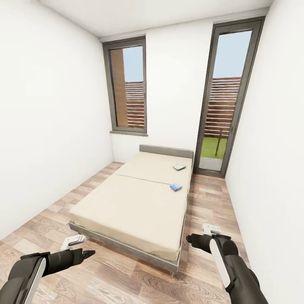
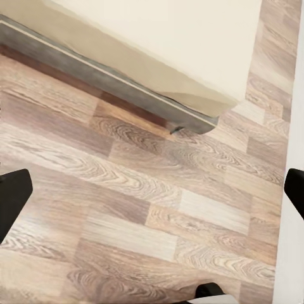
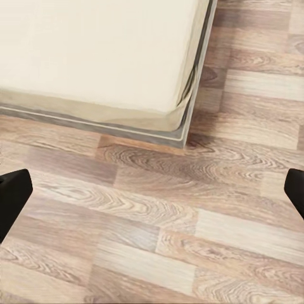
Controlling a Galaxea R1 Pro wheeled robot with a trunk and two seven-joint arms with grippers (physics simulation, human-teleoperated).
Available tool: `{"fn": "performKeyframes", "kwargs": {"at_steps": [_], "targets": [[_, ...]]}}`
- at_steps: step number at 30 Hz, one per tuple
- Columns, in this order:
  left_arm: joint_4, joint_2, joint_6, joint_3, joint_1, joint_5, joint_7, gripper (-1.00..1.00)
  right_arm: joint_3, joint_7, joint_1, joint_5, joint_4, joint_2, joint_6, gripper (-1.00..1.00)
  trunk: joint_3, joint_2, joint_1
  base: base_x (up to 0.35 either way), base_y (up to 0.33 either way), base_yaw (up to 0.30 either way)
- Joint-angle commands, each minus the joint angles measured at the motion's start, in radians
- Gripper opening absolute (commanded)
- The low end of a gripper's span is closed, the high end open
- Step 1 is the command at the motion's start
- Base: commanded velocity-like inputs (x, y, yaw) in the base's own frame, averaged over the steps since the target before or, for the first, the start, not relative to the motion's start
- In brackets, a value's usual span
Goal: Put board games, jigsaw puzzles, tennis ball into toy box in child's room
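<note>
Both my grippers, left (image 1: 86, 254) and right (image 1: 191, 240), hang spread apart and empty over plank floor. Two board games, one blue (image 1: 176, 187), one green-white (image 1: 179, 167), lie uncollected near the bed's (image 1: 126, 207) right edge; collection not begun.

A cream-topped bed (image 1: 135, 202) stood between white walls on a wood-plank floor (image 1: 211, 198), two board games lying well apart near its right edge: a blue carton (image 1: 176, 187) and, nearer the headboard (image 1: 166, 150), a white-green one (image 1: 179, 167).

Wood-plank floor (image 2: 126, 209) lies below the spread jaws; two tall grey-framed windows (image 1: 126, 86) stand well beyond them
</note>
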Motion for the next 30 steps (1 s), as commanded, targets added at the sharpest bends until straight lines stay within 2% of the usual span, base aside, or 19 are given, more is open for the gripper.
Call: {"fn": "performKeyframes", "kwargs": {"at_steps": [1, 14, 30], "targets": [[0.0, 0.0, 0.006, 0.001, 0.0, -0.001, -0.004, 1.0, -0.002, -0.007, 0.0, -0.01, 0.0, 0.001, 0.004, 1.0, 0.0, -0.001, 0.0, 0.0, 0.0, 0.006], [0.0, 0.0, 0.006, -0.001, 0.0, -0.001, -0.002, 1.0, -0.002, -0.007, 0.0, -0.01, 0.006, 0.0, 0.001, 1.0, 0.001, -0.001, 0.0, 0.0, -0.003, 0.026], [0.0, 0.0, 0.005, -0.002, 0.0, -0.001, -0.002, 1.0, -0.002, -0.009, 0.0, -0.008, 0.011, 0.0, 0.001, 1.0, 0.009, -0.001, 0.0, 0.048, -0.159, 0.26]]}}
